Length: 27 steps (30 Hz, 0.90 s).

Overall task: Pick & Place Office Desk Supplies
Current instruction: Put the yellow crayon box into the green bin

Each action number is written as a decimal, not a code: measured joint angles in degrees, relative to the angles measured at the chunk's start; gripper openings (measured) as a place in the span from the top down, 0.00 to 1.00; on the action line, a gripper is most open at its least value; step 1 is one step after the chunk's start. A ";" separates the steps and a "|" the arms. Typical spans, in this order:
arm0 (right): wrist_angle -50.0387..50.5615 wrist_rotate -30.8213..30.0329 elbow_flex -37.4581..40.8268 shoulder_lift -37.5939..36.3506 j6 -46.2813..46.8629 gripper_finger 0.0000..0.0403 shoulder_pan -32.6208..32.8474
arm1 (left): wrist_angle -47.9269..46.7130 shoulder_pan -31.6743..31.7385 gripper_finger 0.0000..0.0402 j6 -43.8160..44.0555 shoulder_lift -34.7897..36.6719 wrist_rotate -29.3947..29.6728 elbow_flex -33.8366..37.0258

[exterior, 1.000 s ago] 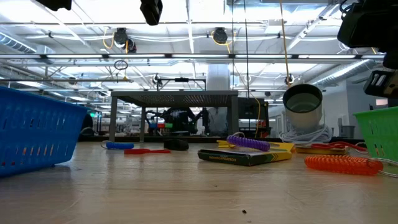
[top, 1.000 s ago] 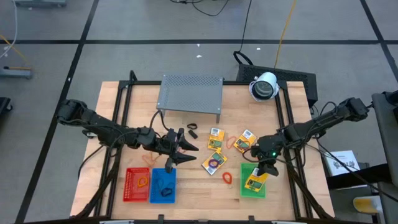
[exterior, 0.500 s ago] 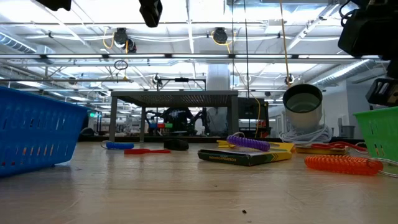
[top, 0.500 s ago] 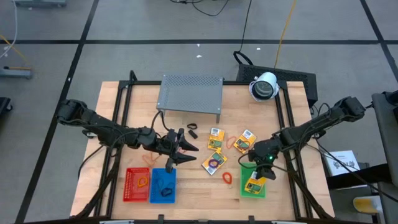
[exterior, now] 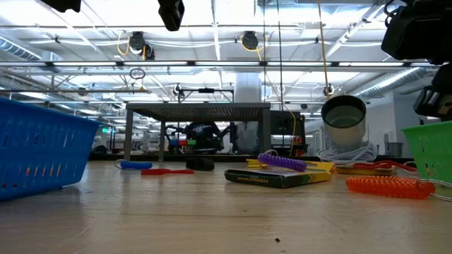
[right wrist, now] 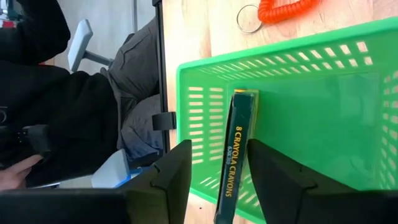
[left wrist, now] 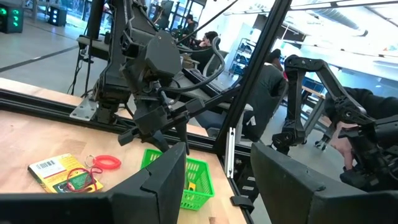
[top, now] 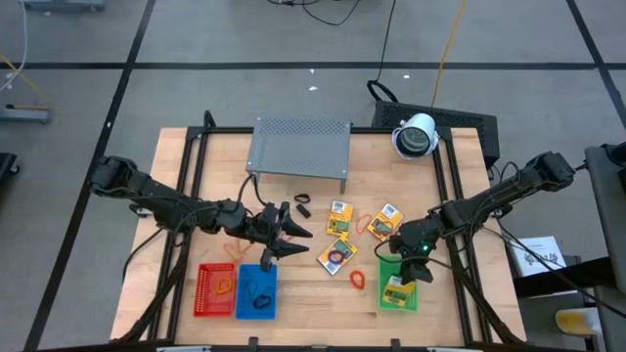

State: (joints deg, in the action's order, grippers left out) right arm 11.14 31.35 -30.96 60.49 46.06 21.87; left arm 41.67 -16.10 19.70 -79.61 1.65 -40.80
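Right gripper [top: 415, 270] open above boxy crayon packet [right wrist: 235, 157] in green mesh basket [right wrist: 323, 115].

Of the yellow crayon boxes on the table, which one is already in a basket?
The crayon box standing on edge in the green basket, just below the open right gripper. The other three boxes lie flat on the bare wood near the table's middle.

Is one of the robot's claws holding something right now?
No. The right claw is open above the green basket, and the crayon box lies loose inside it. The left claw is open and empty too.
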 joint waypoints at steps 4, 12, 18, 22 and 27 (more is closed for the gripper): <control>0.00 -0.01 0.00 -0.04 -0.02 0.62 0.00 | 0.00 0.00 0.53 0.00 0.00 0.00 0.00; 0.24 -1.50 0.00 -1.16 -0.94 0.63 -0.34 | 0.00 0.00 0.53 0.03 0.00 0.00 0.00; 0.49 -1.51 0.00 -3.11 -1.33 0.63 -1.68 | 0.00 0.00 0.53 0.07 0.00 0.00 0.00; 0.78 -1.50 0.00 -5.35 -1.75 0.63 -2.80 | 0.02 0.00 0.53 0.09 0.00 0.00 0.00; 1.02 -1.55 0.00 -8.62 -2.37 0.64 -4.76 | 0.02 0.00 0.53 0.09 0.00 0.00 0.00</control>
State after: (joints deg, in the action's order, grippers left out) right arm 12.16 29.80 -30.96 51.87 43.69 17.10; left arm 41.69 -16.10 19.79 -79.61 1.65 -40.80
